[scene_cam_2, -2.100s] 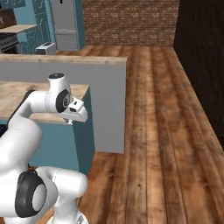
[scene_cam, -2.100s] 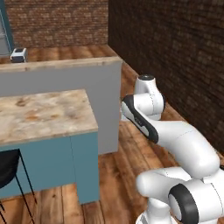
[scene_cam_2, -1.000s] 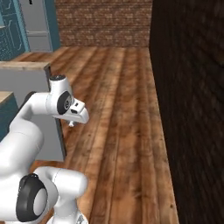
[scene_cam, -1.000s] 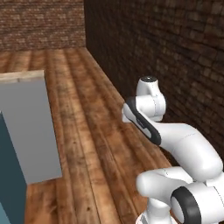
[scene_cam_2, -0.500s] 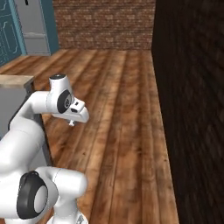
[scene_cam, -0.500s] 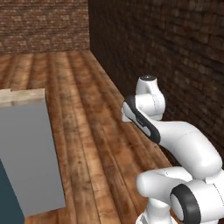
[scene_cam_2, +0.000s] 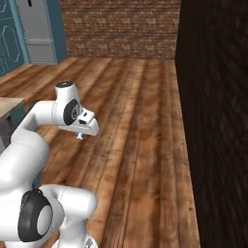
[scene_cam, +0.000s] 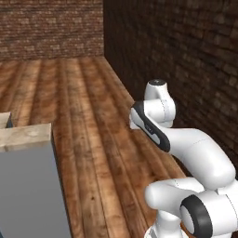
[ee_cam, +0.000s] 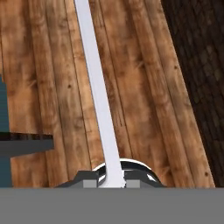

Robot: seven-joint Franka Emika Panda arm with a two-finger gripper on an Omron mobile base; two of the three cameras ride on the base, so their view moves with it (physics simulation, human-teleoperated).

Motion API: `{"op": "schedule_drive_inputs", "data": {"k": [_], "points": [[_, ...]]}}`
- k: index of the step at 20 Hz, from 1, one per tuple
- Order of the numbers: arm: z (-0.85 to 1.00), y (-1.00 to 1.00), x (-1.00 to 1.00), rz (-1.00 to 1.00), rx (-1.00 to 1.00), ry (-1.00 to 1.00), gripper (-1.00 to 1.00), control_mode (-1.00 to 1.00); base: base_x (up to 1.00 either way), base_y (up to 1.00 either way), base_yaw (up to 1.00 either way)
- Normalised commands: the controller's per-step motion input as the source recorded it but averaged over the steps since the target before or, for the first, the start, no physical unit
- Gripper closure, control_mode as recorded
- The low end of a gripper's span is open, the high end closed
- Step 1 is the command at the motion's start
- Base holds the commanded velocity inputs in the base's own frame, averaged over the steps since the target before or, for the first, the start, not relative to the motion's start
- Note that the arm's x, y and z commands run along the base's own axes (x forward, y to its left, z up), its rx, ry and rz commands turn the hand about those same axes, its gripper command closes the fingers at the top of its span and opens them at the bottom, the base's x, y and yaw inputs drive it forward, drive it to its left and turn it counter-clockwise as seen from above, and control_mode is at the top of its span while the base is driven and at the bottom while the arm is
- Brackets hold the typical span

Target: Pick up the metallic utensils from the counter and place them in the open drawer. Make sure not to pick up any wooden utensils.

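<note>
Counter has swung almost out of frame as the base turns, gripper [ee_cam: 111,177] clamped on the silver utensil [ee_cam: 98,96]; next, find the open drawer.

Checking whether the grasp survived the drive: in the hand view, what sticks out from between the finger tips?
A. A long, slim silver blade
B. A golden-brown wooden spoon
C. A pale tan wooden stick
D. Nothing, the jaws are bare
A: in the hand view a slim silver blade runs from between the tips of the gripper up over the wooden floor, so the jaws are shut on it.
</note>
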Motion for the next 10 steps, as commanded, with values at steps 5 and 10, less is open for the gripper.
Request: {"op": "schedule_drive_inputs", "data": {"k": [5, 10], "points": [[0.00, 0.00, 0.00, 0.00, 0.00, 0.00, 1.00, 1.00, 1.00, -0.06, 0.15], [0.00, 0.00, 0.00, 0.00, 0.00, 0.00, 1.00, 1.00, 1.00, -0.05, 0.26]]}}
